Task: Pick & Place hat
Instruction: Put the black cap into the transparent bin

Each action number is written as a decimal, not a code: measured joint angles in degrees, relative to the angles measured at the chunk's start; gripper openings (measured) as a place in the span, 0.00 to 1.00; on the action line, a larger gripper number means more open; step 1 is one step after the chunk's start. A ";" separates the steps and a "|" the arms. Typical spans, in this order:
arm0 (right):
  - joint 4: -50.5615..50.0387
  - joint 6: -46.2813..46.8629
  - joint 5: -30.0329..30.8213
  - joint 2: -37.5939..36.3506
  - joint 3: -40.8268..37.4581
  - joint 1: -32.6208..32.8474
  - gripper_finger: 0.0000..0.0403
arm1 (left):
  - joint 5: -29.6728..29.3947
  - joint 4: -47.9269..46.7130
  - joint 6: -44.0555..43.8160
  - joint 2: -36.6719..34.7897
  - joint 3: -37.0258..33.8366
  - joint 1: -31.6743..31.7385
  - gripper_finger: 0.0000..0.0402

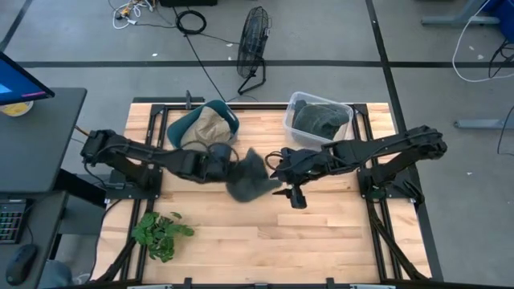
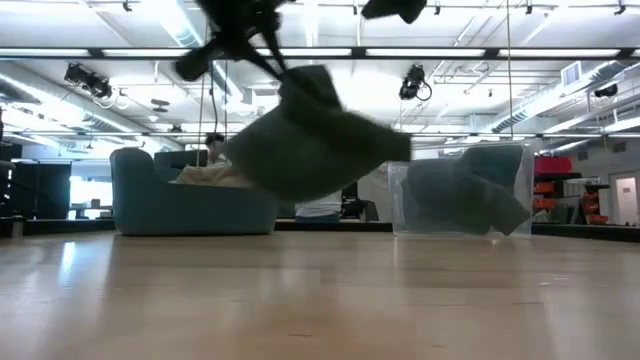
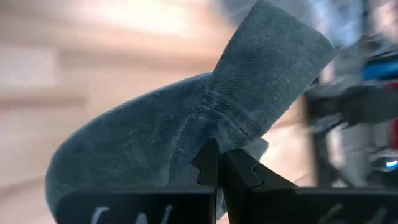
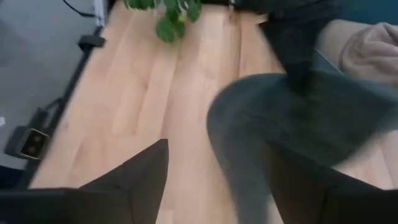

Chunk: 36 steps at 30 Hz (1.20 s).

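A dark grey knit hat hangs above the table's middle, clear of the wood in the low view. My left gripper reaches in from the left and is shut on it. My right gripper is open just right of the hat. In its wrist view the hat lies ahead between its spread fingers. A beige hat lies in the teal bin. Another dark hat lies in the clear bin. My left gripper pinches a bunched fold of the hat's cloth between its two fingertips, slanting down from the table's left. The hat is lifted clear of the table and hangs below and to the right of the fingers. My right gripper: I cannot tell whether its fingers touch the hat.
The teal bin and the clear bin stand along the far edge. A small green plant sits at the near left corner. Bare wood spreads across the near half. A fan stands on the floor beyond the table.
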 joint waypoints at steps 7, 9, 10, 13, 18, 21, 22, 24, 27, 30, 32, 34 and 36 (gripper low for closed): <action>0.79 -0.03 10.64 4.47 0.00 0.51 0.65 | -1.27 15.29 9.34 0.00 0.02 4.93 0.02; 0.05 -0.04 13.64 5.74 0.00 0.49 0.64 | -1.22 17.77 11.72 0.00 0.02 5.66 0.02; -0.45 -0.04 15.00 6.18 0.00 0.49 0.64 | -1.23 18.28 12.28 0.00 0.02 5.93 0.02; -1.62 0.06 18.99 7.50 0.00 0.49 0.61 | -1.21 18.94 13.04 0.00 0.02 6.23 0.02; -3.57 2.98 26.19 10.16 0.00 0.16 0.58 | -1.17 19.98 13.09 0.00 0.02 5.90 0.02; -4.32 3.08 26.68 11.40 0.00 -0.46 0.57 | -1.19 20.16 13.09 0.00 0.02 5.62 0.02; -5.18 3.14 26.96 11.71 0.00 -0.62 0.57 | -1.18 20.08 13.11 0.00 0.00 5.54 0.02; -6.31 3.15 27.39 12.09 0.00 -0.90 0.55 | -1.22 19.80 13.16 0.00 0.00 5.38 0.02; -9.04 3.01 27.43 12.22 0.00 -1.13 0.50 | -1.23 19.66 13.26 0.00 0.00 5.11 0.02; -10.28 2.99 27.39 12.20 0.00 -1.08 0.38 | -1.19 19.29 15.45 0.00 0.00 5.12 0.02; -10.64 2.44 27.20 12.20 0.00 -1.10 0.28 | -1.20 19.24 16.10 0.00 0.00 5.12 0.03; -10.65 1.43 26.23 12.20 0.00 -1.13 0.16 | -1.12 19.25 16.18 0.00 0.00 5.09 0.05; -10.93 0.95 24.29 12.20 0.00 -1.13 0.06 | -0.44 19.00 16.88 0.00 0.00 5.07 0.07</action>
